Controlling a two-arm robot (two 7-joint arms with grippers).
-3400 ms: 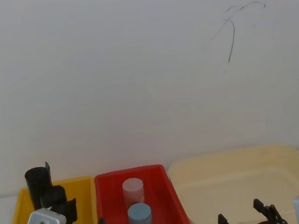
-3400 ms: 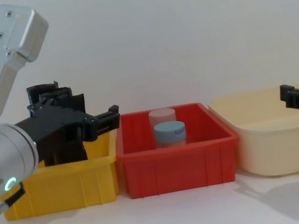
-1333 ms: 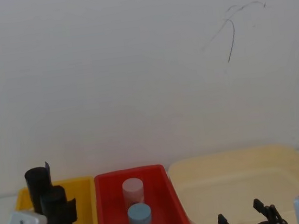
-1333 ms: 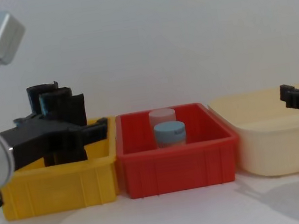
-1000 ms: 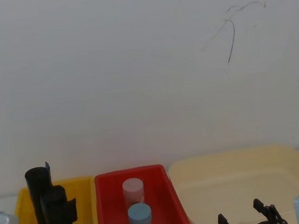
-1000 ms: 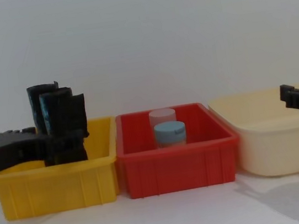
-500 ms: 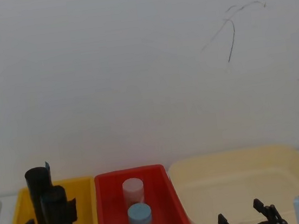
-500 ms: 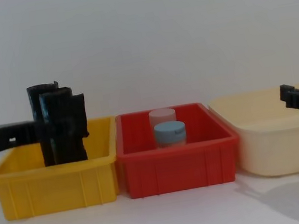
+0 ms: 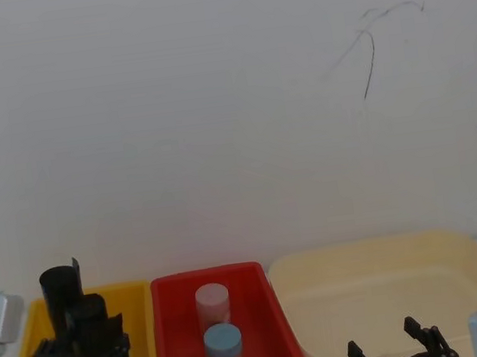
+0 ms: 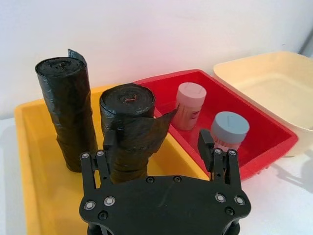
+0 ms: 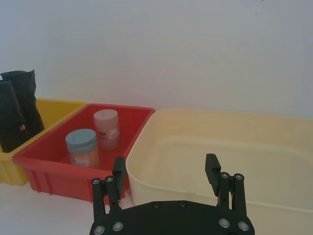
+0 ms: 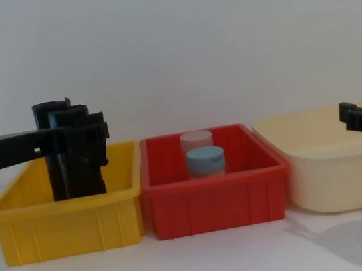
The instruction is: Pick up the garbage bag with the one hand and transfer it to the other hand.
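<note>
Reaching into the yellow bin (image 12: 65,226), the left end effector (image 10: 156,143) is spread wide open around the garbage bag (image 10: 128,128), which stands upright, off-centre in the gap. Centring the roll before closing looks wise. The right end effector (image 11: 166,169) hangs open, empty, by the cream tub (image 11: 244,147).

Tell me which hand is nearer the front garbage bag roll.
Left. The left hand is open around the garbage bag in the yellow bin. The right hand hangs far off, by the cream tub.
</note>
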